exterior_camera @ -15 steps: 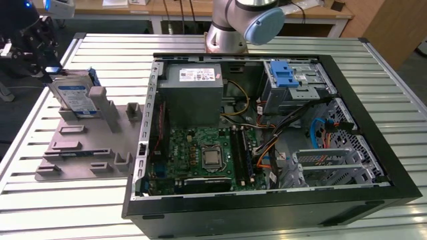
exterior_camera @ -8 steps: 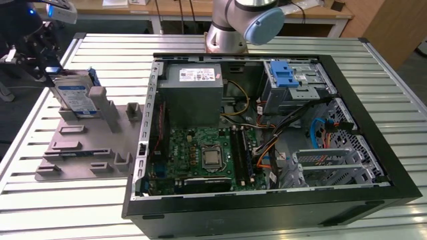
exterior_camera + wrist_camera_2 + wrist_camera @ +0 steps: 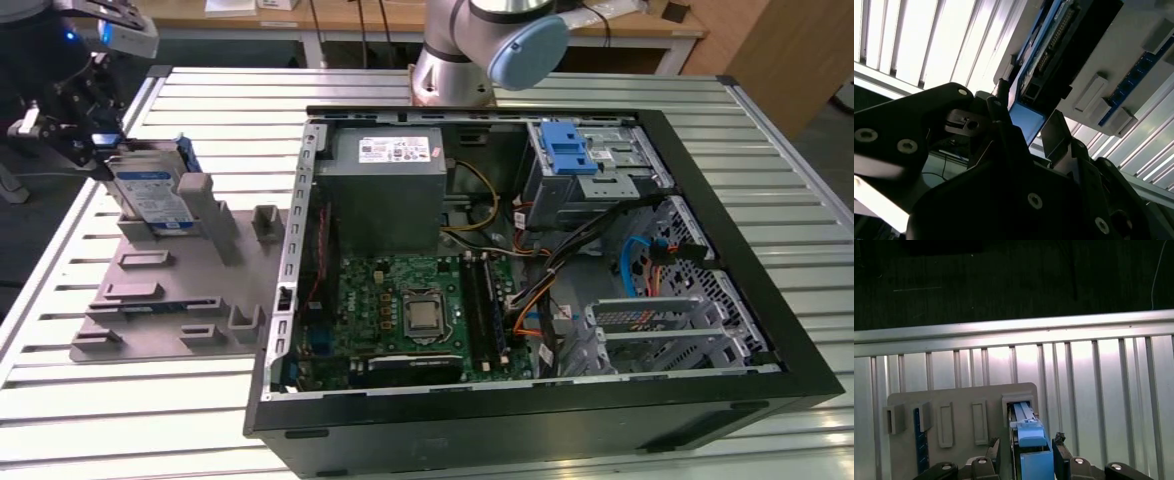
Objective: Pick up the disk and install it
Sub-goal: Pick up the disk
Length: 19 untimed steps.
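1. The flat, rectangular silver-grey disk [image 3: 144,192], with a white-and-blue label and a blue plastic bracket, is standing on edge in a slot of the grey plastic fixture plate [image 3: 160,300].
2. The plate is lying on the slatted aluminium worktop [image 3: 134,420], toward the edge on the exterior view's left. The disk's slot is sitting at the plate corner closest to the worktop edge carrying the arm's base [image 3: 447,75].
3. The black gripper [image 3: 1028,451] is straddling the disk's upper end, with its fingers [image 3: 1061,452] flanking the two broad faces.
4. In the first wrist view the jaws are standing partly open. A dark gap is showing on one side, so nothing appears clamped yet.
5. The disk's long axis is judged to be running from the gripper down into the slot, with its thin dimension lying across the jaw gap.
6. The open black computer case [image 3: 747,400] is lying right beside the plate, toward the exterior view's right. The disk is not yet installed.
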Tool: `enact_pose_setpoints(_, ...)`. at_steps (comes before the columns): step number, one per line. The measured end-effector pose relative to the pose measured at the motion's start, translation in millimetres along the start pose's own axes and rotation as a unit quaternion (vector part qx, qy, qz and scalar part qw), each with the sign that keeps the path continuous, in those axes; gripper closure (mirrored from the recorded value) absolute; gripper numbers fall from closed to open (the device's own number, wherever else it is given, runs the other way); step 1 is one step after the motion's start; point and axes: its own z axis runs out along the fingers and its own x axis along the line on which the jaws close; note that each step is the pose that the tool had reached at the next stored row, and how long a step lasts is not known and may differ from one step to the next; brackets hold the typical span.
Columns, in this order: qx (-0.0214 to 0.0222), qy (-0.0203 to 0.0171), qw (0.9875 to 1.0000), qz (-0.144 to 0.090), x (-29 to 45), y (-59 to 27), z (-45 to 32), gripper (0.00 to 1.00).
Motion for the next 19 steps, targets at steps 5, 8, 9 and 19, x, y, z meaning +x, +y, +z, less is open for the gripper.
enact_pose_setpoints(5, 0.0001, -0.0001, 1.0000, 0.000, -5.6, 0.8, 0.9, 0.47)
enact_pose_setpoints(8, 0.0001, 0.0000, 1.0000, 0.000, -4.6, 2.5, 1.4, 0.47)
enact_pose_setpoints(9, 0.0001, 0.0000, 1.0000, 0.000, -4.1, 2.8, 1.6, 0.47)
enact_pose_setpoints(19, 0.0000, 0.0000, 1.0000, 0.000, -2.9, 3.1, 4.1, 0.55)
